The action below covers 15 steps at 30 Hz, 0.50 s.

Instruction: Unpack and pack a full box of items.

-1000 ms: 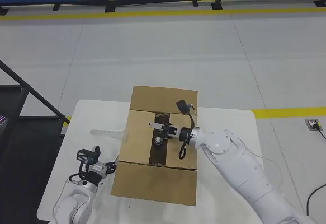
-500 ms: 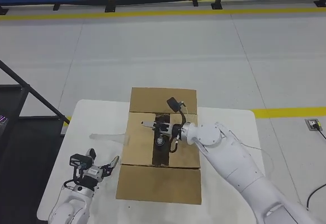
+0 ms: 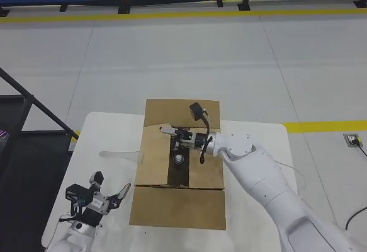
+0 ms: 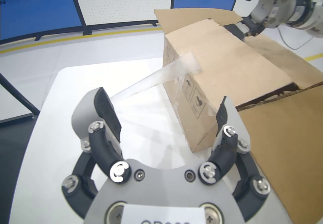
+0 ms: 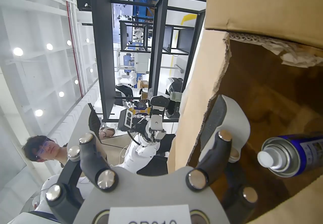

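On the white surface (image 3: pixel 107 132), the cardboard box (image 3: pixel 177 208) sat with its long flaps folded outward, one toward the robot and one away, which left a dark slot open along the middle. Down in that slot stood a spray can (image 5: pixel 280 157), a blue metal cylinder with a bright rim and a white plastic nozzle; the unpacking looked barely begun.

The right pincer (image 3: pixel 169 132) hung over the far end of the slot with its jaws spread wide and nothing clamped. It straddled the torn, corrugated edge of the short flap (image 5: pixel 196 109) on the robot's left side, one dark rubber pad inside the box and the other outside. That stance suited levering or pinching the flap to widen the opening, and the flap stood tilted up rather than flat. Whether the inner pad touched the cardboard could not be told.

Close beside the box, near the surface's front left corner, the left pincer (image 3: pixel 112 186) was also wide open and empty, and on the move. A strip of clear tape (image 4: pixel 156 77), stiff and slightly frosted, stuck out from the box's left side toward it.
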{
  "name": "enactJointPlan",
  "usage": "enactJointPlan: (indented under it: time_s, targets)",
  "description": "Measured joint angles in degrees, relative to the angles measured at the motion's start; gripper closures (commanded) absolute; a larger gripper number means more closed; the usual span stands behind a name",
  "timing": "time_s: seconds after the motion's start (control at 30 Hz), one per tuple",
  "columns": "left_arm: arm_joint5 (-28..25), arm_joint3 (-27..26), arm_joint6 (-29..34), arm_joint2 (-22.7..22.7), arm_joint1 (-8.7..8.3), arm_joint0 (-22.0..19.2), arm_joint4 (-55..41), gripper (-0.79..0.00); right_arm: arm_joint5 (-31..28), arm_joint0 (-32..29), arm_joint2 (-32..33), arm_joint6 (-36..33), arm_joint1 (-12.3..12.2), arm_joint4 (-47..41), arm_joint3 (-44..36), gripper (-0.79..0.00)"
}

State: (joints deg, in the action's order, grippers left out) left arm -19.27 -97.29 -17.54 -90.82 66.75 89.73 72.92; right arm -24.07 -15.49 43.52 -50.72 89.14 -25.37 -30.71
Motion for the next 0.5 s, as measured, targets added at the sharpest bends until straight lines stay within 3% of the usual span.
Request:
enactJointPlan:
  time_s: [0.23,0.5]
  targets:
    - [-1.8,-3.3,0.0,1.3,-0.22,1.4,5.5,-0.785,-1.4,0.5,-0.6,0.2,2.0,-1.1,-0.7,-0.785]
    - [0.3,-3.0,2.1,4.1,0.17,-1.5,5.6,-0.785,-4.5,0.8,-1.5,-0.2,4.2,-1.9,-1.5,-0.785]
